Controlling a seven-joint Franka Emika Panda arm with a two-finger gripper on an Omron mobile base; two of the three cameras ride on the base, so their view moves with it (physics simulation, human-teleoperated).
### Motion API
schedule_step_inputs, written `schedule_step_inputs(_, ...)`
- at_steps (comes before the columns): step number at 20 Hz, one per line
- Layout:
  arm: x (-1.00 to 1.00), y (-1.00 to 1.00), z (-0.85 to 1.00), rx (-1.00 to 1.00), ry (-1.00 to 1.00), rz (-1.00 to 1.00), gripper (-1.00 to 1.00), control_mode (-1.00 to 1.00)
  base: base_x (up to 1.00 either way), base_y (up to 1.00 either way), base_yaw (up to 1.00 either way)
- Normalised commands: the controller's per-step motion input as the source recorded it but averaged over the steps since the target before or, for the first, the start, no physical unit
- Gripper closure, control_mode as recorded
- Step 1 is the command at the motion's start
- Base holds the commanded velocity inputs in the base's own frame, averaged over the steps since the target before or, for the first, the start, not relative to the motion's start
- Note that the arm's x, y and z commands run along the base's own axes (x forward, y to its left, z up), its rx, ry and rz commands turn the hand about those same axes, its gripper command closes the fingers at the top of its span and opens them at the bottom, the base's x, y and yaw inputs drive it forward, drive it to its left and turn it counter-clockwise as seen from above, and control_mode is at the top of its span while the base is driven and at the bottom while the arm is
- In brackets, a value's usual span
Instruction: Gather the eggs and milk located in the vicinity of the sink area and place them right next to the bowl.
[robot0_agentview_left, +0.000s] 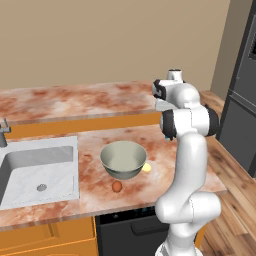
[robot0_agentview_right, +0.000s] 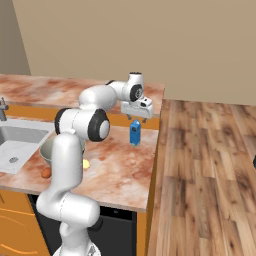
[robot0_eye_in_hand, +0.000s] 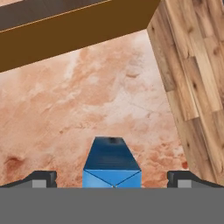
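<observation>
Gripper (robot0_agentview_right: 135, 119): we see it hanging right above the milk (robot0_agentview_right: 135, 133), jaws spread wide w/ nothing between them yet. In hand view the fingertips (robot0_eye_in_hand: 43, 178) flank the carton top (robot0_eye_in_hand: 112, 164), a clear gap each side, no contact.

Milk: upright on the counter (robot0_agentview_right: 120, 165), toward its end nearest the wood floor (robot0_agentview_right: 210, 165), well apart from the bowl (robot0_agentview_left: 123, 159). Not by the bowl yet.

Eggs: brown egg (robot0_agentview_left: 117, 186) lies on the counter just in front of the bowl; yellow egg (robot0_agentview_left: 146, 167) sits at the bowl's rim on the arm's side, looks touching or nearly so. We judge both already placed.

Sink (robot0_agentview_left: 40, 172): basin w/ drain, nothing of the task in it as far as we see.

Progress: approx two of three items done, we reckon; the milk is the last.

Left to do: lower over the carton, close on it, lift, carry across to the bowl, set down beside it.

Risk: carton is tall & narrow, so an off-centre close could tip it; the drop spot needs to steer clear of the two eggs.
</observation>
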Motion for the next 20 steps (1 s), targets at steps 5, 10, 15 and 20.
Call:
schedule_step_inputs(5,-0.06,0.0,-0.18,0.0,0.03,-0.07,-1.0,-1.0,0.0,0.0,0.0)
schedule_step_inputs(10,-0.11,0.0,-0.13,0.0,0.0,-0.06,-1.0,-1.0,0.0,0.0,0.0)
schedule_step_inputs(15,-0.01,0.0,0.04,0.0,0.0,-0.02,-1.0,-1.0,0.0,0.0,0.0)
schedule_step_inputs(20,0.0,0.0,0.21,0.0,0.0,0.0,-1.0,-1.0,0.0,0.0,0.0)
